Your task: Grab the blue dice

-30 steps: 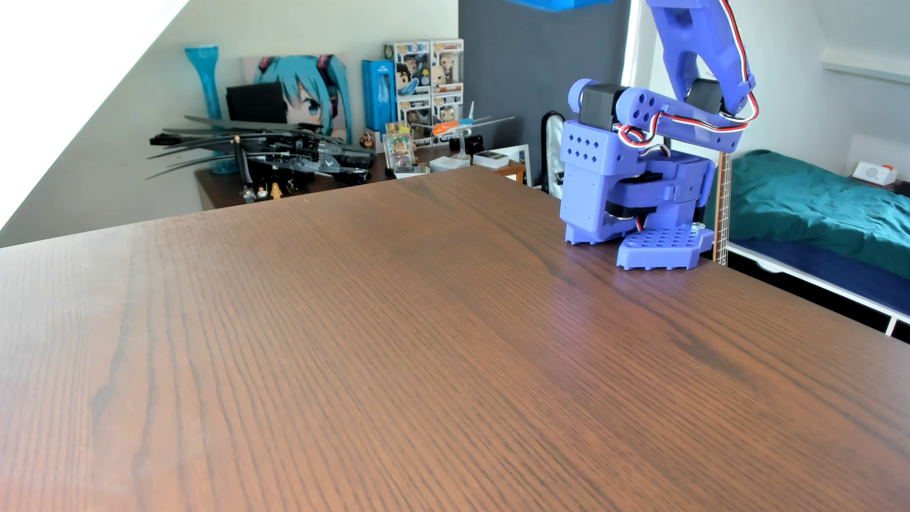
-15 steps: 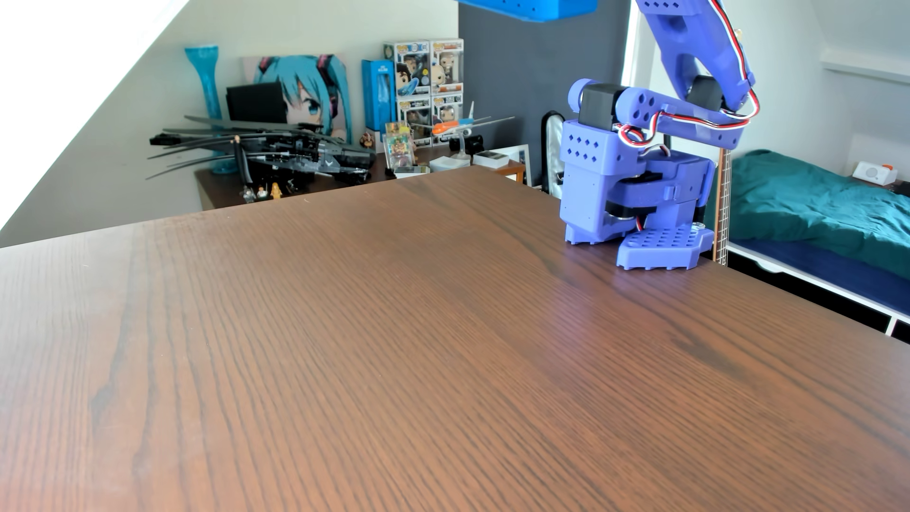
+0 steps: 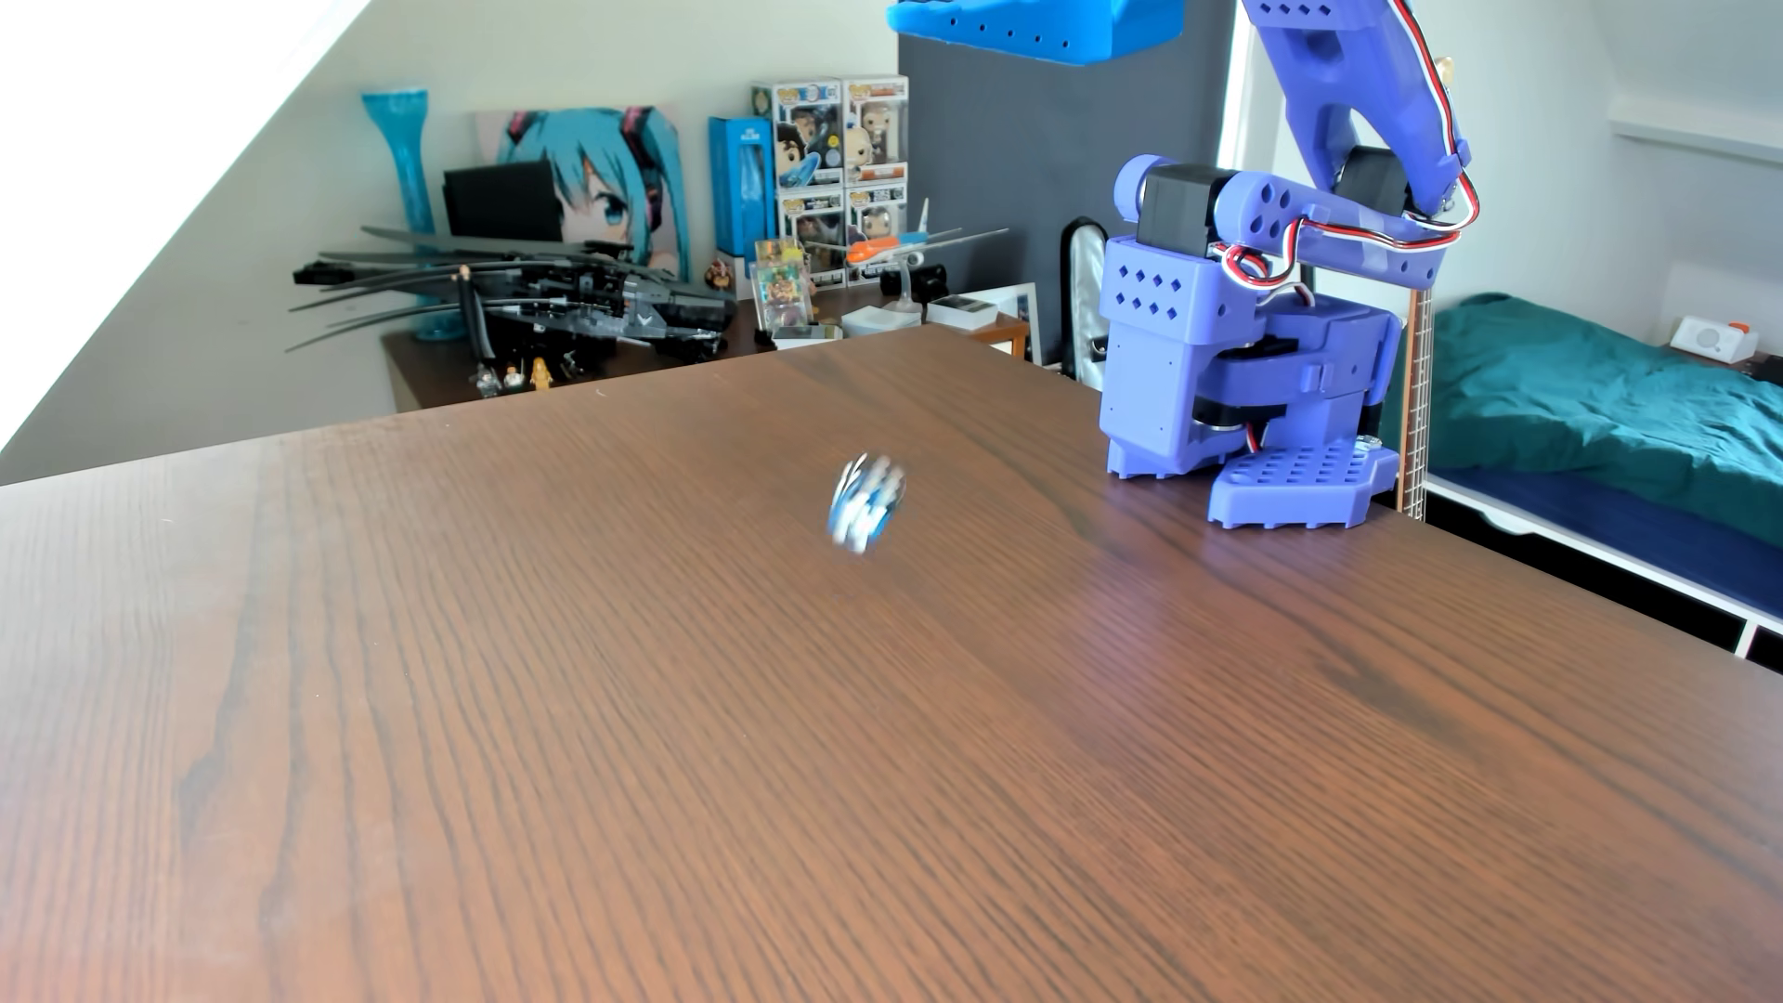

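Dice lands on the table, blurred with motion

Gripper (image 3: pixel 1037 29) barely shows at twelve o'clock, jaw state impossible to tell; the blue dice (image 3: pixel 865 502), absent half a second ago, tumbles mid-table (image 3: pixel 675 772), nine o'clock of the arm base (image 3: pixel 1245 386); grabbing must wait.

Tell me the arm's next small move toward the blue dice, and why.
Probably best to hold for a moment rather than descend. The blue dice shows as a motion-blurred blue-and-white smear over the middle of the wooden table, so it seems to be tumbling and has no settled spot. The gripper is high at the top edge, its fingers cut off, well above the dice.
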